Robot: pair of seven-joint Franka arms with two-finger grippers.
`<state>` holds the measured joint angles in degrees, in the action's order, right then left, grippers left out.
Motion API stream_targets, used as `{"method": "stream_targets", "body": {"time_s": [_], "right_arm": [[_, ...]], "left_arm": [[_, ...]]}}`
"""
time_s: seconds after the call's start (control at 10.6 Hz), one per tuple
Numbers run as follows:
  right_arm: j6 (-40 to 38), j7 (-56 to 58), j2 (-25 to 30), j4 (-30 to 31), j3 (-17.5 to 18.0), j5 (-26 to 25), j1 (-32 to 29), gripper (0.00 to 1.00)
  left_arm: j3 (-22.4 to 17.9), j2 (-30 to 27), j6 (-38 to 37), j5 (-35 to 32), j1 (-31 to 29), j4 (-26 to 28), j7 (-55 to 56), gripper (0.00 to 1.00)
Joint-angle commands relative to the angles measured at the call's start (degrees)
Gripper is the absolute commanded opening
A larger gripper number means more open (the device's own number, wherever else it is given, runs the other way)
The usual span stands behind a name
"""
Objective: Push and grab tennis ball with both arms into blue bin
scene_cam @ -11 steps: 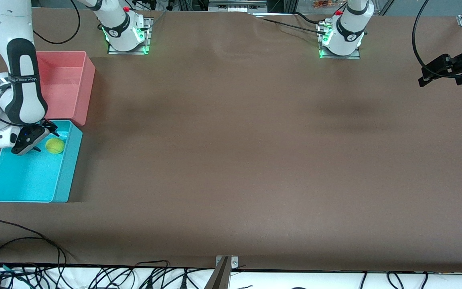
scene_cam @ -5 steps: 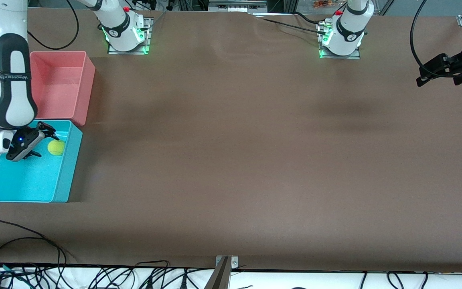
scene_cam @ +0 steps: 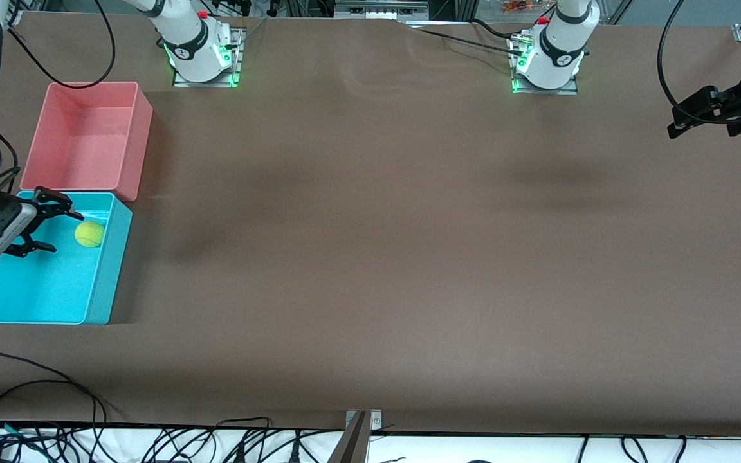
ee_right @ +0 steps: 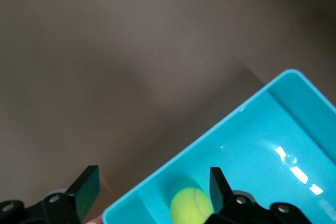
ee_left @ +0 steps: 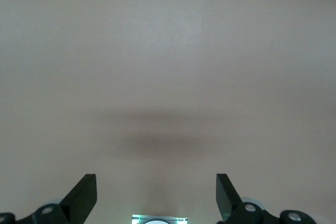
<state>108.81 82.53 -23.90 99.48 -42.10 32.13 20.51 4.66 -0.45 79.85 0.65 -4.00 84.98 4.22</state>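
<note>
The tennis ball (scene_cam: 89, 234) lies inside the blue bin (scene_cam: 101, 283), close to the bin's wall toward the left arm's end and near the pink tub. It also shows in the right wrist view (ee_right: 191, 205) on the blue bin's floor (ee_right: 252, 161). My right gripper (scene_cam: 45, 229) hangs open and empty over the bin, beside the ball and apart from it. My left gripper (scene_cam: 682, 122) waits open and empty above the bare table at the left arm's end; its wrist view shows its fingers (ee_left: 84, 195) over the table and part of an arm's base.
A pink tub (scene_cam: 132, 138) stands against the blue bin, farther from the front camera. Both arm bases (scene_cam: 203, 54) stand along the table's edge farthest from the camera. Cables (scene_cam: 36, 399) lie along the table's edge nearest the camera.
My right gripper has drawn back from the ball toward the right arm's end of the table and risen. The ball stays in the blue bin. The left arm has hardly moved.
</note>
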Motion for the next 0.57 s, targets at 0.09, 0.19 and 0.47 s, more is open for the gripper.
{"method": "stream_targets", "body": {"time_s": [0.09,0.19,0.47], "right_arm": [[-9.84,-11.05,2.44,-7.55,-0.53,-0.05,4.6,0.96],[-10.72,-13.77,3.67,-7.55,-0.53,-0.22,6.19,0.96],[-11.43,-21.25,7.01,-7.55,-0.53,-2.59,9.8,0.96]], "left_arm": [[0.0,0.19,-0.92,-0.3,0.22,-1.31,-0.17,1.0],[0.08,0.19,-0.92,-0.3,0.22,-1.4,-0.17,1.0],[0.08,0.19,-0.92,-0.3,0.22,-1.4,-0.17,1.0]]}}
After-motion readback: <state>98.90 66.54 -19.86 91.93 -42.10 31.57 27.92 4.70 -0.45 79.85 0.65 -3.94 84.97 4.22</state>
